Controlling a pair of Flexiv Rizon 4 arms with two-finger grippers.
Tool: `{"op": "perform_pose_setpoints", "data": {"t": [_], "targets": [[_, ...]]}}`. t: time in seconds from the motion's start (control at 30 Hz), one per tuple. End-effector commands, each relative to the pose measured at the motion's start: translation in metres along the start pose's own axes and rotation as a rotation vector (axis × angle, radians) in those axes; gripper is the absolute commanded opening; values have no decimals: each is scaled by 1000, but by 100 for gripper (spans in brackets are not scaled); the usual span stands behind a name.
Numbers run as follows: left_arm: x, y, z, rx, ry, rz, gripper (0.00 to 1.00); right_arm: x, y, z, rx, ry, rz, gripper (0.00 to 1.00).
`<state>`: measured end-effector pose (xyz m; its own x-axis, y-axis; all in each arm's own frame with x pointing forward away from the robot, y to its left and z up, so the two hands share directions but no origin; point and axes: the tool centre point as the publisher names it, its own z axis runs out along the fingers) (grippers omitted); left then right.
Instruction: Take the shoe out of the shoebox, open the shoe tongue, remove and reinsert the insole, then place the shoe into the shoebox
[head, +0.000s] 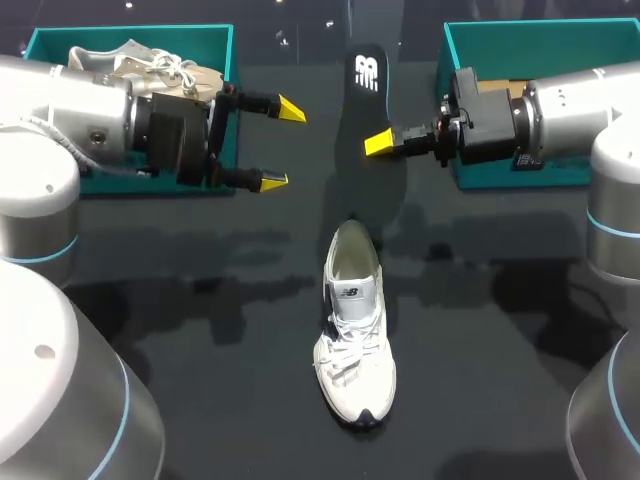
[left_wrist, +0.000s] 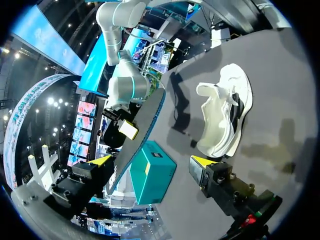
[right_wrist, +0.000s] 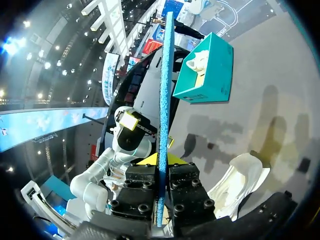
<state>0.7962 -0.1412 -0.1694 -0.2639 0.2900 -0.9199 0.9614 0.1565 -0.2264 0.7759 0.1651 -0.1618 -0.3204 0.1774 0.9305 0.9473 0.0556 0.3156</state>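
A white shoe (head: 355, 335) lies on the black table, toe toward the front edge, its tongue pulled up. My right gripper (head: 383, 142) is shut on the black insole (head: 368, 100), which it holds on edge above the table behind the shoe. In the right wrist view the insole (right_wrist: 164, 90) runs edge-on out from between the fingers (right_wrist: 150, 160), with the shoe (right_wrist: 240, 185) beside them. My left gripper (head: 282, 145) is open just left of the insole and holds nothing. Its wrist view has the insole (left_wrist: 140, 132) ahead of its gripper (left_wrist: 150, 164) and the shoe (left_wrist: 225, 115) beyond.
A teal shoebox (head: 215, 45) at the back left holds another pale shoe (head: 140, 62). A second teal shoebox (head: 470, 45) stands at the back right, behind my right arm. Bare tabletop surrounds the white shoe.
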Motion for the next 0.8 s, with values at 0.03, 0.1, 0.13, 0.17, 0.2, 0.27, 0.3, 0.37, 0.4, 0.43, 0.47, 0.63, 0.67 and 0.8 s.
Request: {"op": "perform_pose_setpoints", "data": {"t": [0.03,0.1,0.13,0.17,0.2,0.27,0.3,0.37,0.4,0.43,0.47,0.63,0.67,0.8], "targets": [[-1,-1,-4,-28,58,-35,100,1,0,0,-16,-37,-29,0],[-1,0,-8,-61,101,-94,100,3,-2,-3,-49,-71,-82,0],[-1,1,-10,-80,122,-120,100,3,-3,-4,-64,-96,-104,0],[-1,1,-14,-94,154,-143,100,4,-4,-5,-76,-119,-124,0],[-1,0,-16,-107,168,-168,100,3,-4,-6,-85,-147,-144,0],[0,-1,-23,-125,227,-236,100,3,-5,-8,-110,-182,-186,0],[1,-2,-25,-135,235,-269,100,2,-5,-9,-124,-200,-203,0],[3,-4,-31,-155,286,-340,100,-1,-4,-11,-141,-224,-232,0],[4,-5,-33,-168,315,-388,100,-2,-3,-11,-150,-246,-243,0],[6,-7,-36,-167,345,-428,100,-4,-2,-11,-154,-258,-250,0],[8,-9,-38,-174,368,-466,100,-6,-1,-12,-155,-269,-271,0],[19,-14,-46,-228,459,-609,100,-11,4,-11,-175,-332,-369,0],[23,-14,-46,-248,473,-631,100,-12,4,-10,-176,-342,-387,0],[38,-16,-46,-309,542,-719,100,-17,7,-8,-193,-372,-449,0]]}}
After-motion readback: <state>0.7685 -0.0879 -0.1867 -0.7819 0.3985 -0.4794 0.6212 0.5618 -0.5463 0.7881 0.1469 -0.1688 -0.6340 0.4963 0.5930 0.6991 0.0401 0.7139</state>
